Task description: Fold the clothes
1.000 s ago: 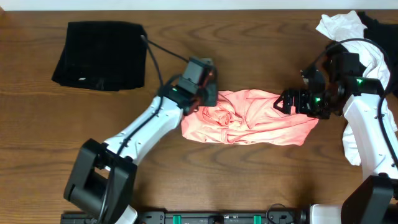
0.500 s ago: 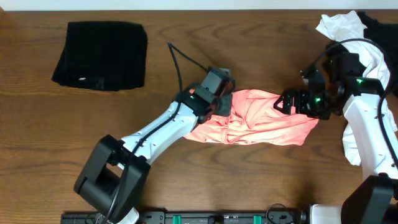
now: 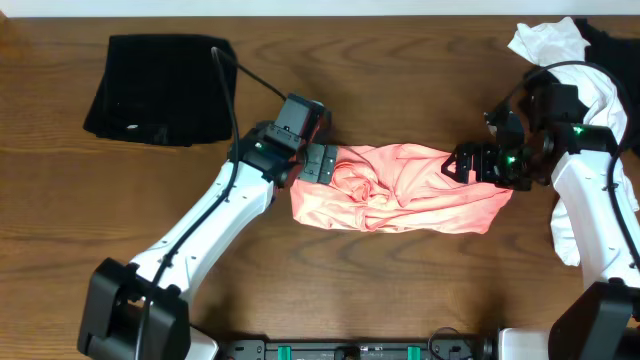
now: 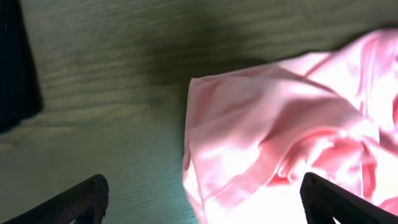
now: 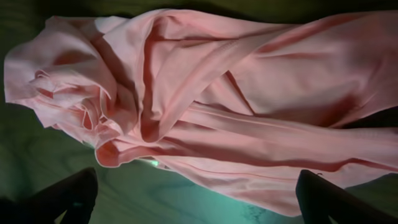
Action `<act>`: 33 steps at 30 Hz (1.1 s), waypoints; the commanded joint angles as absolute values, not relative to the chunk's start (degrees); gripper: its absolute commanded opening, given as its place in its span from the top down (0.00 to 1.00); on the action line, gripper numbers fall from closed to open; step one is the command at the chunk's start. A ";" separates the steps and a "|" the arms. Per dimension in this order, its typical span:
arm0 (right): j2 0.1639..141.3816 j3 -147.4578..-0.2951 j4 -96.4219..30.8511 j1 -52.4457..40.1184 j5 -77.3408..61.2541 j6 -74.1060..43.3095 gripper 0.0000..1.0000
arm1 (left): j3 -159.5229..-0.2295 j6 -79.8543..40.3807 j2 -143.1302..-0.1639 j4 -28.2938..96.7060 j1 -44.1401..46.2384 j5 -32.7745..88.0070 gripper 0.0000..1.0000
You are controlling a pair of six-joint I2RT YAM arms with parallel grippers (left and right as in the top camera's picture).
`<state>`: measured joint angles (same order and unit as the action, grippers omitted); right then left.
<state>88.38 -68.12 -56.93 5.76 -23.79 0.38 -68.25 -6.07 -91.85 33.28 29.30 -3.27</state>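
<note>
The clothes in play are a salmon-pink T-shirt [image 3: 400, 192], bunched into a wrinkled strip across the middle of the table. My left gripper [image 3: 322, 163] hangs open over its left end; in the left wrist view the shirt's edge [image 4: 280, 130] lies below the wide-apart fingertips [image 4: 84, 198], and the left gripper [image 4: 202, 208] holds nothing. At the shirt's right end my right gripper [image 3: 462, 163] is also open. The right wrist view shows the crumpled shirt [image 5: 236, 93] beyond the spread right gripper [image 5: 199, 199], not gripped.
A neatly folded black rectangle [image 3: 160, 88] lies at the back left, its edge showing as black cloth [image 4: 15, 62] in the left wrist view. White garments [image 3: 545, 42] and a black one [image 3: 612, 45] are piled at the back right, behind the right arm.
My left gripper has gone from shut to open and has drawn back to the shirt's left end. The right arm has stayed still.
</note>
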 commanded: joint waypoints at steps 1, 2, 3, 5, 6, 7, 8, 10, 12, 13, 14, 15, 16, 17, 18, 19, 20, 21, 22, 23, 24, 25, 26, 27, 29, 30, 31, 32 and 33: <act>88.29 -68.10 -56.53 5.21 -23.79 1.43 0.01 | -68.86 3.42 -92.49 35.00 30.26 -4.34 0.02; 88.29 -68.10 -56.49 5.23 -23.79 1.41 0.01 | -68.64 5.37 -92.64 35.29 30.44 -4.34 0.02; 88.29 -68.10 -56.47 5.23 -23.77 1.43 0.01 | -68.58 7.42 -92.79 35.83 30.61 -4.34 0.02; 88.29 -68.10 -56.47 5.23 -23.77 1.43 0.01 | -68.58 10.44 -93.14 36.88 30.63 -4.32 0.02; 88.29 -68.10 -56.47 5.23 -23.77 1.43 0.01 | -68.58 12.12 -93.25 37.58 30.63 -4.32 0.02; 88.29 -68.10 -56.45 5.23 -23.77 1.43 0.01 | -68.58 13.47 -93.49 38.35 30.61 -4.32 0.02; 88.29 -68.10 -56.40 5.23 -23.77 1.41 0.01 | -68.55 14.31 -93.60 38.83 30.61 -4.32 0.02; 88.29 -68.10 -56.29 5.23 -23.79 1.43 0.01 | -68.49 14.59 -94.02 38.79 30.63 -4.29 0.02; 88.29 -68.10 -56.18 5.23 -23.79 1.41 0.01 | -68.47 14.87 -94.63 38.24 30.63 -3.42 0.02; 88.29 -68.10 -56.16 5.23 -23.79 1.41 0.01 | -68.47 15.00 -94.96 37.82 30.63 -2.63 0.02; 88.29 -68.10 -56.14 5.23 -23.79 1.41 0.01 | -68.47 15.00 -95.35 37.39 30.63 -1.56 0.02; 88.29 -68.10 -56.16 5.23 -23.79 1.41 0.01 | -68.47 15.00 -95.74 37.08 30.63 -0.80 0.02; 88.29 -68.10 -56.16 5.23 -23.79 1.41 0.01 | -68.47 15.00 -96.25 36.77 30.63 -0.36 0.02; 88.29 -68.10 -56.16 5.23 -23.79 1.41 0.01 | -68.47 15.00 -96.75 36.53 30.68 -0.23 0.02; 88.29 -68.10 -56.16 5.23 -23.79 1.43 0.01 | -68.47 15.03 -97.25 36.27 30.68 -0.23 0.02; 88.29 -68.10 -56.16 5.23 -23.79 1.41 0.01 | -68.47 15.00 -97.97 35.79 30.68 -0.23 0.02; 88.29 -68.10 -56.16 5.23 -23.77 1.41 0.01 | -68.47 15.00 -98.50 35.38 30.68 -0.23 0.02; 88.29 -68.10 -56.14 5.23 -23.77 1.41 0.01 | -68.47 15.00 -99.02 34.94 30.68 -0.23 0.02; 88.29 -68.10 -56.14 5.23 -23.77 1.43 0.01 | -68.47 15.03 -99.46 34.52 30.68 -0.21 0.02; 88.29 -68.10 -56.14 5.23 -23.75 1.43 0.01 | -68.47 15.00 -99.83 34.09 30.68 -0.21 0.02; 88.29 -68.10 -56.14 5.23 -23.75 1.43 0.01 | -68.47 15.00 -100.14 33.69 30.68 -0.21 0.02; 88.29 -68.10 -56.14 5.23 -23.75 1.43 0.01 | -68.47 15.00 -100.42 33.34 30.68 -0.21 0.02; 88.29 -68.10 -56.12 5.23 -23.73 1.43 0.01 | -68.47 15.00 -100.64 32.99 30.68 -0.21 0.02; 88.29 -68.10 -56.10 5.23 -23.73 1.43 0.01 | -68.47 15.00 -100.75 32.69 30.68 -0.21 0.02; 88.29 -68.10 -56.10 5.23 -23.73 1.41 0.01 | -68.47 15.00 -100.95 32.23 30.70 -0.21 0.02; 88.29 -68.10 -56.10 5.23 -23.73 1.41 0.01 | -68.47 15.00 -100.99 32.14 30.72 -0.21 0.02; 88.29 -68.10 -56.10 5.23 -23.73 1.41 0.01 | -68.47 15.00 -101.10 31.99 30.72 -0.21 0.02; 88.29 -68.10 -56.10 5.23 -23.73 1.41 0.01 | -68.47 15.00 -101.16 31.81 30.72 -0.21 0.02; 88.29 -68.10 -56.10 5.23 -23.73 1.41 0.01 | -68.47 15.00 -101.34 31.62 30.72 -0.21 0.01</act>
<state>88.38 -68.12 -56.23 5.76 -23.59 0.58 -68.27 14.00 -100.47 32.08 30.59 -0.38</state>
